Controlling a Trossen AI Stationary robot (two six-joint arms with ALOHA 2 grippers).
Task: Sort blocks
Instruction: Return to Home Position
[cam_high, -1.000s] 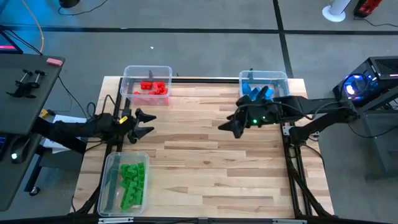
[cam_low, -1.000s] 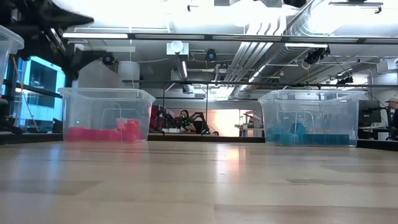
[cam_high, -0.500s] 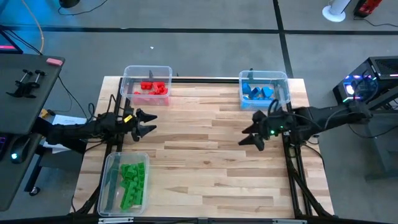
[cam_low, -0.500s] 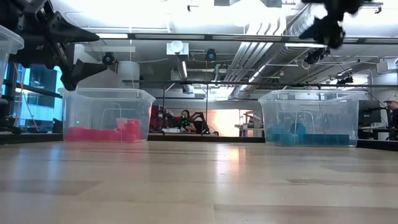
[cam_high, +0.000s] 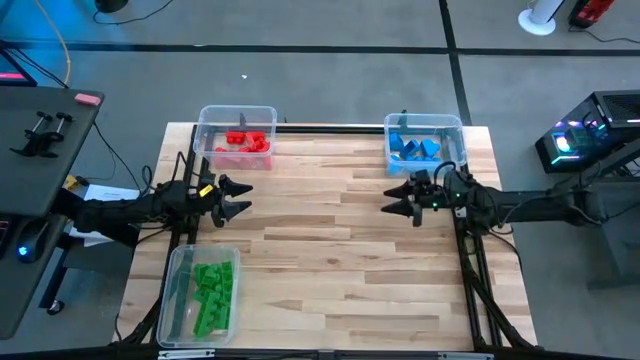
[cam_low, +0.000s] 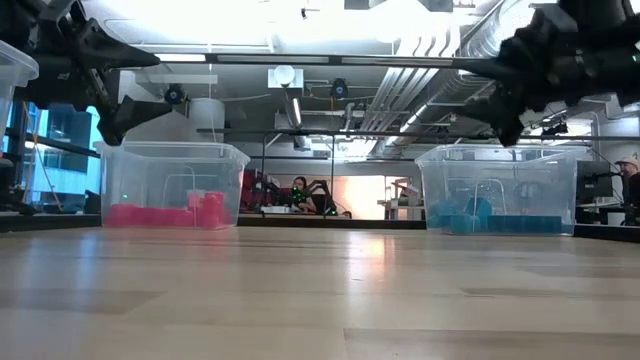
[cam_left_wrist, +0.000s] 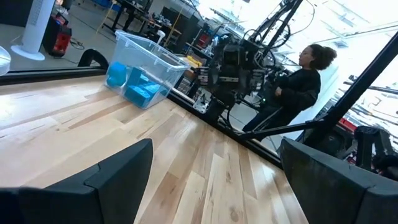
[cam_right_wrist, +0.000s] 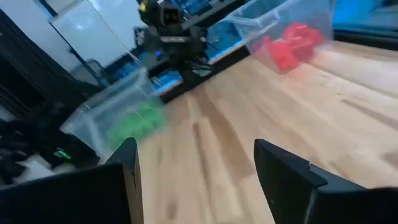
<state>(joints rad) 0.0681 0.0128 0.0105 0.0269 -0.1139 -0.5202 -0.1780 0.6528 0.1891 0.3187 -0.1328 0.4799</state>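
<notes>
- Left arm (cam_high: 120, 210), at the left of the overhead frame: slim matte-black links, with a small yellow mark (cam_high: 199, 189) near the wrist.
- Left gripper (cam_high: 236, 198): two dark fingers (cam_high: 234, 185) tapering to points. Its own wrist camera shows them as broad, flat-faced charcoal wedges along the bottom edge.
- Right arm (cam_high: 540, 208), at the right of the overhead frame: the same black build, with a thin black cable (cam_high: 451, 169) looped over the wrist.
- Right gripper (cam_high: 398, 200): a matching pair of dark, pointed, smooth-faced fingers.
</notes>
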